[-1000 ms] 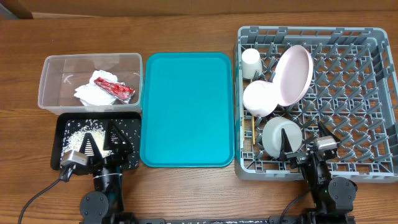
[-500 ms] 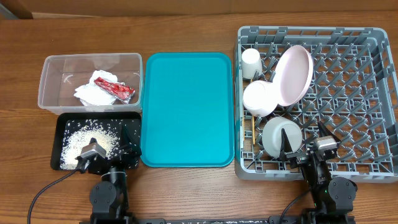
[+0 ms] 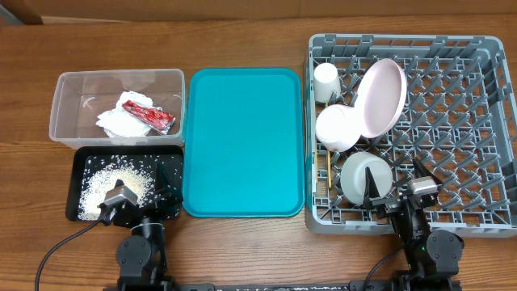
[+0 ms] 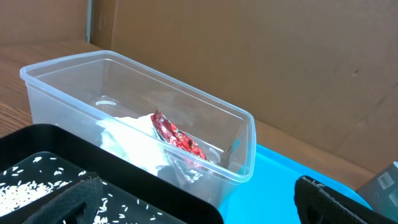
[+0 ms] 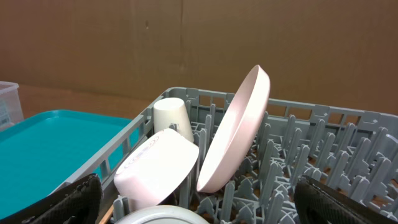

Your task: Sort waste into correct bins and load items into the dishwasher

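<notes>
The clear tub (image 3: pixel 81 89) holds a red wrapper (image 3: pixel 149 117) and a white tissue (image 3: pixel 115 123); both show in the left wrist view, wrapper (image 4: pixel 180 140) and tissue (image 4: pixel 130 143). The black tray (image 3: pixel 166 162) holds rice (image 3: pixel 109 179). The grey dish rack (image 3: pixel 460 121) holds a pink plate (image 3: pixel 381 97), a white bowl (image 3: pixel 339 128), a cup (image 3: pixel 326 81), a pale bowl (image 3: pixel 363 174) and a chopstick (image 3: pixel 329 171). My left gripper (image 3: pixel 139 196) is open and empty over the black tray. My right gripper (image 3: pixel 396 190) is open and empty by the pale bowl.
A flat teal tray (image 3: pixel 242 141) lies between the bins and the rack, with nothing on it. The rack's right half has only bare pegs. In the right wrist view the pink plate (image 5: pixel 239 127) leans on edge behind the white bowl (image 5: pixel 155 168).
My left gripper has moved lower over the black tray. The right arm has not moved.
</notes>
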Robot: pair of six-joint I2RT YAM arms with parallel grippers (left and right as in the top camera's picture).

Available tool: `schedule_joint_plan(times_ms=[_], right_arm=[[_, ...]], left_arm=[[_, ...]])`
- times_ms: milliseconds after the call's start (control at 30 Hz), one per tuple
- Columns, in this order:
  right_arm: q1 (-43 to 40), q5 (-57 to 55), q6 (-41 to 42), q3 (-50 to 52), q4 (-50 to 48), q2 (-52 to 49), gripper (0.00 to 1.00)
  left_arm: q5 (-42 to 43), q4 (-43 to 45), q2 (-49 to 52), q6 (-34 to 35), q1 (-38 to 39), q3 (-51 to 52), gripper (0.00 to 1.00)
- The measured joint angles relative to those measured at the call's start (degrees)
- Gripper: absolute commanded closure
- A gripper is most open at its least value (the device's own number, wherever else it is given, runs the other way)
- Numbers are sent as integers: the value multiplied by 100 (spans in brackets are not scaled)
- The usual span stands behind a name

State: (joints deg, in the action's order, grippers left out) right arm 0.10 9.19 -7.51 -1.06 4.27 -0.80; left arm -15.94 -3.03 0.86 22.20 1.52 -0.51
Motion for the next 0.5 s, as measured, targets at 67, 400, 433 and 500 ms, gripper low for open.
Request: schedule_joint_plan(times_ms=[67,400,433,500], right_arm=[[0,-2,0,0,2,0,0],[0,-2,-2,0,2,0,0],[0,2,-2,0,0,0,0],[0,2,0,0,2,0,0]], left_arm=[[-13,0,0,-22,0,0,0],[387,203,0,-1257,0,4,0],[527,280,-2,-1554,0,2,0],[704,245,0,-1989,0,2,0]])
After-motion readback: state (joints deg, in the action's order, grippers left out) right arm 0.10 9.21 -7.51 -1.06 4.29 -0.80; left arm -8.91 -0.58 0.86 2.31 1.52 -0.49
